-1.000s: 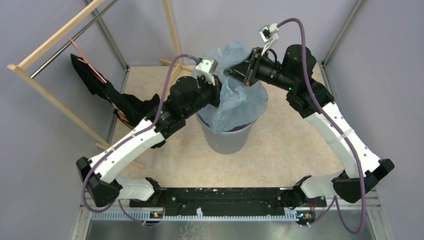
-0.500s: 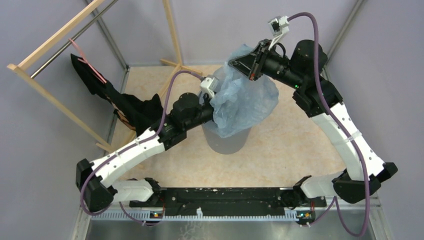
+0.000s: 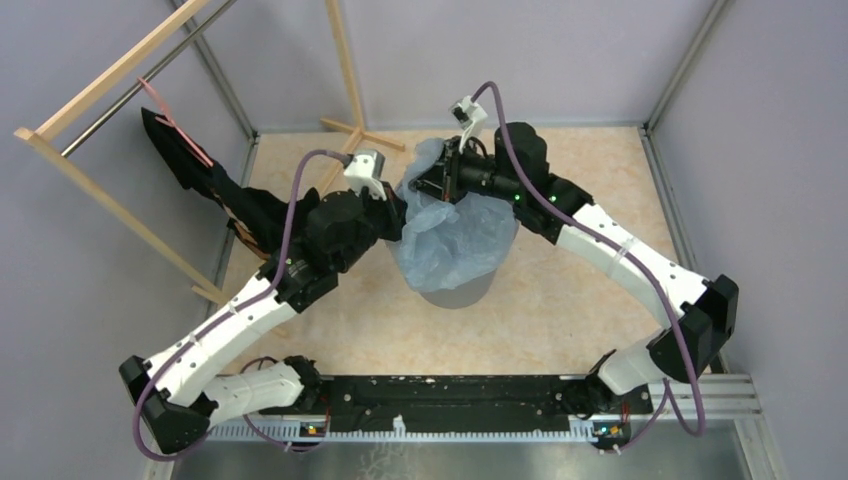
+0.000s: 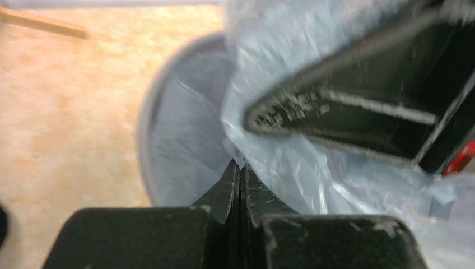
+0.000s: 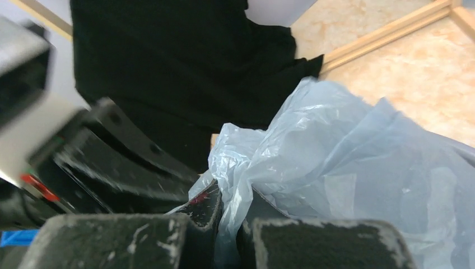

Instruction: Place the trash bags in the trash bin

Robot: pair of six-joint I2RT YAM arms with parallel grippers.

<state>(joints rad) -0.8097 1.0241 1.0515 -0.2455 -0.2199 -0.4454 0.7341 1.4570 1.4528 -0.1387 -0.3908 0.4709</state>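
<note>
The pale-blue trash bag (image 3: 455,235) is draped over the mouth of the round grey trash bin (image 3: 455,291) and hides most of its rim. My left gripper (image 3: 397,215) is at the bin's left rim, shut on a pinch of bag film (image 4: 291,168) at its tips (image 4: 240,166). The bin's rim (image 4: 147,129) shows there with film lining the inside. My right gripper (image 3: 420,187) is at the bin's far left rim, close to the left one, shut on a gathered fold of the bag (image 5: 347,168) between its tips (image 5: 232,204).
A wooden rack (image 3: 110,75) leans at the back left with a black cloth and pink strap (image 3: 215,190) hanging from it; the cloth also shows in the right wrist view (image 5: 168,56). The rack's wooden foot (image 3: 360,135) lies behind the bin. Enclosure walls ring the table.
My right gripper has come down and to the left from high above the bin, bringing the bag down over the bin's mouth. My left arm has shifted left, still on the film.
</note>
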